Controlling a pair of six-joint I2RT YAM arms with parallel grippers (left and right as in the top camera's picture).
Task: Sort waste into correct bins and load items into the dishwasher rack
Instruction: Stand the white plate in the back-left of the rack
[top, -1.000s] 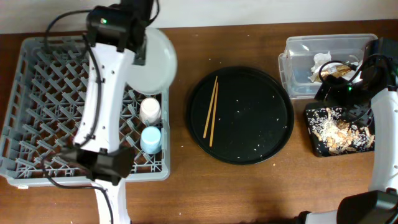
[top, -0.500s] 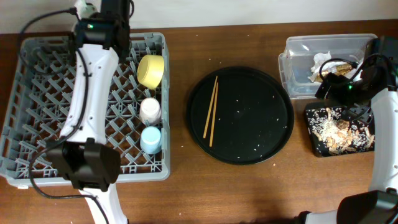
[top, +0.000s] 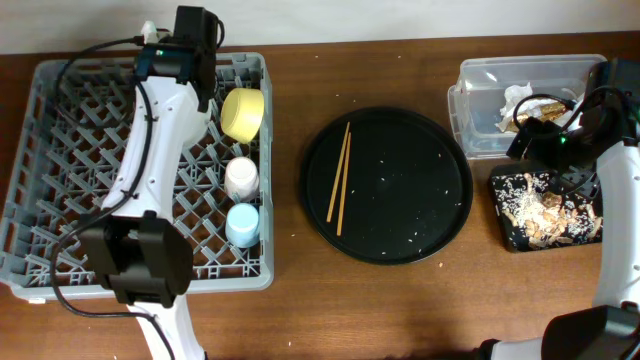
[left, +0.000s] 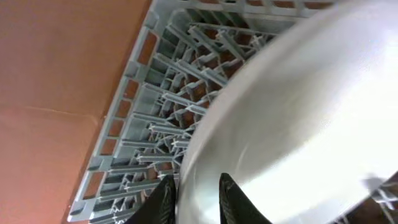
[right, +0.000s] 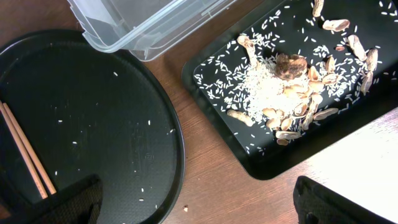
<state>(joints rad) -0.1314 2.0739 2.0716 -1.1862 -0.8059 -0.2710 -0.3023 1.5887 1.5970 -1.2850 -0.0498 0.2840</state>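
My left gripper (left: 194, 180) is slightly open and opening at the rim of the pale grey-green plate (left: 298, 112), over the grey dishwasher rack (left: 155, 93). In the overhead view this gripper (top: 190, 45) is at the rack's (top: 70, 150) back edge, and the arm hides part of the plate. A yellow bowl (top: 243, 113), a white cup (top: 241, 177) and a blue cup (top: 242, 224) sit in the rack's right column. Two chopsticks (top: 338, 180) lie on the round black tray (top: 400, 200). My right gripper (right: 199, 208) is open and empty, above bare table between the round tray (right: 93, 124) and the flat black tray (right: 249, 155).
The clear tub (top: 500, 130) at the back right holds white napkins (top: 515, 98) and a gold-brown wrapper (top: 540, 108). The flat black tray (top: 510, 235) in front of it holds food scraps (right: 280, 81) with rice and peanut shells. Rice grains dot the round tray.
The left arm swung the plate from over the rack's right back corner toward the left. The plate is partly hidden from above and the yellow bowl is uncovered. The right arm is still.
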